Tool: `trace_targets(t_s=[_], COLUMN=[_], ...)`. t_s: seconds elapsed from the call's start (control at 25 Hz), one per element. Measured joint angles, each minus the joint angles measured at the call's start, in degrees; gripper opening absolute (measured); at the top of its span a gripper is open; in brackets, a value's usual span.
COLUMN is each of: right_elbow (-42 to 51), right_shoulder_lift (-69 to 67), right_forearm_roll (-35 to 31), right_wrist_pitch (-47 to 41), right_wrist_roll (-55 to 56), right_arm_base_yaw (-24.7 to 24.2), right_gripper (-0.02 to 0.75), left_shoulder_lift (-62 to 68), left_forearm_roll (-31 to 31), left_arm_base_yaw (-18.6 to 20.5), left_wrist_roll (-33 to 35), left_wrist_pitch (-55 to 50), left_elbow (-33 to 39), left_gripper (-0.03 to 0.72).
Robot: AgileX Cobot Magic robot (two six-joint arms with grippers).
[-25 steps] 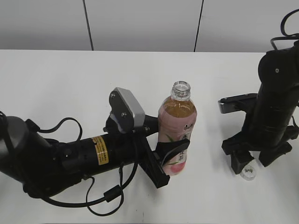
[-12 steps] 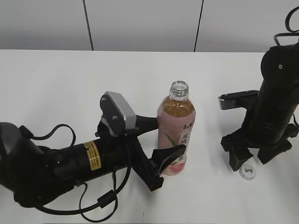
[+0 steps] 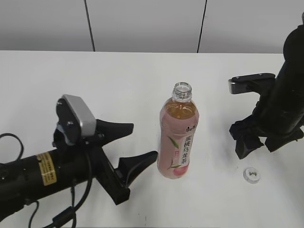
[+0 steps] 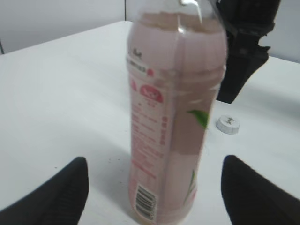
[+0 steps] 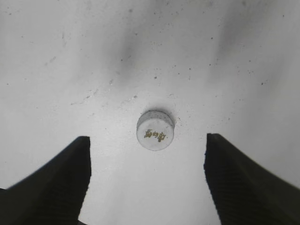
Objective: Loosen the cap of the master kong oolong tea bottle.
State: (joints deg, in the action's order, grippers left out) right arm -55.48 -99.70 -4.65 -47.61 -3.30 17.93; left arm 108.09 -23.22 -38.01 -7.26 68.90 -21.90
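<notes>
White cap (image 3: 251, 175) lay on the table (image 3: 142, 85), off the master kong oolong tea bottle (image 3: 177, 137), which stood upright and uncapped. Left gripper (image 3: 135, 145) and right gripper (image 3: 259, 142) were both spread apart, holding nothing. Risk: a stray arm swing could topple it and spill tea.

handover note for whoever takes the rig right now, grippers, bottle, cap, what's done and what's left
Left gripper: open, empty, just left of the bottle, not touching it.
Right gripper: open, empty, above the cap.
Master kong oolong tea bottle: upright on the white table, mouth open.
Cap: off the bottle, lying on the table to its right.
Done: cap loosened and fully removed.
Left: nothing visible; arms can retract.
</notes>
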Motion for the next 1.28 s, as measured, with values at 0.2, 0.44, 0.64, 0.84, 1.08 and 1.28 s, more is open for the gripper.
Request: trace_targets(t_s=[0.2,0.44,0.64,0.84,1.08,1.28], right_elbow=[0.0,0.12,0.12,1.52,4.73,7.02], right_shoulder_lift=[2.35,4.44,6.22,10.79,22.57,34.53], right_forearm_roll=[0.0,-0.86,-0.92,-0.99,0.17,0.5], right_wrist_pitch=[-0.47,-2.24,-4.78,-9.15,-14.48,-18.76], right_wrist_roll=[0.0,0.0,-0.29,-0.36,-0.39,-0.39], right_arm_base_yaw=[0.0,0.0,0.0,0.0,0.0,0.0], right_gripper=[0.565,0.565,0.565,0.565,0.565,0.565], left_shoulder_lift=[-9.16,-24.33,-38.05,-47.24,-60.96,-75.42], left_forearm_roll=[1.5,10.98,15.84,18.37,19.64,19.61], left_arm_base_yaw=[3.9,5.16,8.6,12.11,12.45,12.45], left_wrist_roll=[0.0,-1.78,-2.44,-2.44,-2.44,-2.18], left_wrist_pitch=[-0.98,-20.44,-52.22,-84.72,-111.45,-122.88], left_elbow=[2.99,2.93,-4.11,-16.84,-20.59,-20.66], left_gripper=[0.514,0.501,0.482,0.48,0.479,0.465])
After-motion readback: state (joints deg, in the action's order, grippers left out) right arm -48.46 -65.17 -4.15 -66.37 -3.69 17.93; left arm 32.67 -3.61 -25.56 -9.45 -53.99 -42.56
